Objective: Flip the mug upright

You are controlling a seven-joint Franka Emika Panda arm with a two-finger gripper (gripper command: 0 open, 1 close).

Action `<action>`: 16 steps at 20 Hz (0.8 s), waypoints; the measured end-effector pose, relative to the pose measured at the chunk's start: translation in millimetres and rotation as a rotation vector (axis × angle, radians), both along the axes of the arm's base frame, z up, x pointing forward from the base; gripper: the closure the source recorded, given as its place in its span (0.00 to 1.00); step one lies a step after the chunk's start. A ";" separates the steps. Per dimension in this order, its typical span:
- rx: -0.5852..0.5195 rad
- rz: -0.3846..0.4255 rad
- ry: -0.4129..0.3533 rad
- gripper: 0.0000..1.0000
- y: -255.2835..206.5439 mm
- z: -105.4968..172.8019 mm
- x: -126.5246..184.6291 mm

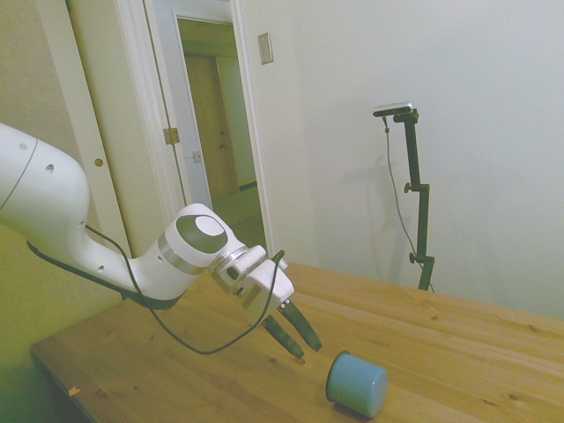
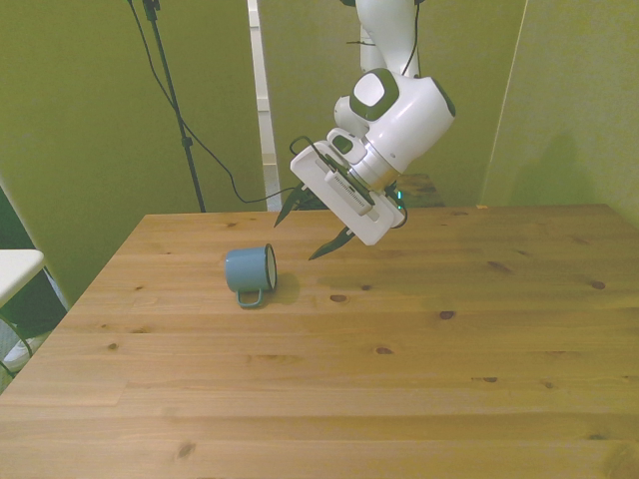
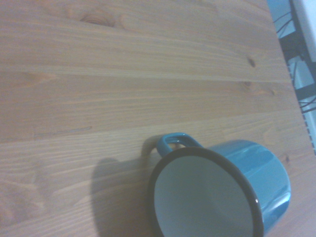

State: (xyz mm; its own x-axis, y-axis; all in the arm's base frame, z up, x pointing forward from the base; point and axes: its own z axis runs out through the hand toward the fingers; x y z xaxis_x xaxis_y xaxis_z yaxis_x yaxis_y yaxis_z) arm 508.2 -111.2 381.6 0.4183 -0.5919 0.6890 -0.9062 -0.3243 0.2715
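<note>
Mug (image 2: 251, 269) lies on its side on the tabletop (image 2: 419, 349), mouth facing the gripper (image 2: 308, 231) and handle flat against the wood; gripper hangs just above, toward the front view's right, fingers spread and empty.

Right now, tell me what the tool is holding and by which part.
Nothing is held. The tool is open and hangs in the air, apart from the mug, which lies on its side on the table.

Pale walls (image 1: 476, 106) ring the wooden table (image 2: 399, 379), and a white-framed doorway (image 1: 211, 115) opens onto a dim hallway behind.
</note>
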 end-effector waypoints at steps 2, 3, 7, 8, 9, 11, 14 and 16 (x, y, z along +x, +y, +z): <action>-0.009 -0.008 0.002 0.00 -3.7 -3.7 4.7; -0.011 -0.014 0.007 0.00 -6.0 -7.0 7.0; -0.039 -0.037 0.019 0.00 -16.9 -19.1 16.8; -0.044 -0.042 0.022 0.00 -20.1 -21.1 18.2; -0.049 -0.047 0.024 0.00 -24.3 -22.6 19.6; -0.055 -0.060 0.027 0.00 -32.7 -24.1 22.3; -0.076 -0.067 0.036 0.00 -43.8 -27.6 25.1; -0.087 -0.071 0.040 0.00 -49.6 -28.8 26.1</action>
State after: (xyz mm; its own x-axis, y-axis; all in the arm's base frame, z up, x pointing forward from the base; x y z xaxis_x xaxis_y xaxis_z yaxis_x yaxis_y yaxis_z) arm 534.3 -160.9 352.9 0.4055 -0.5597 0.7227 -0.9139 -0.2334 0.3320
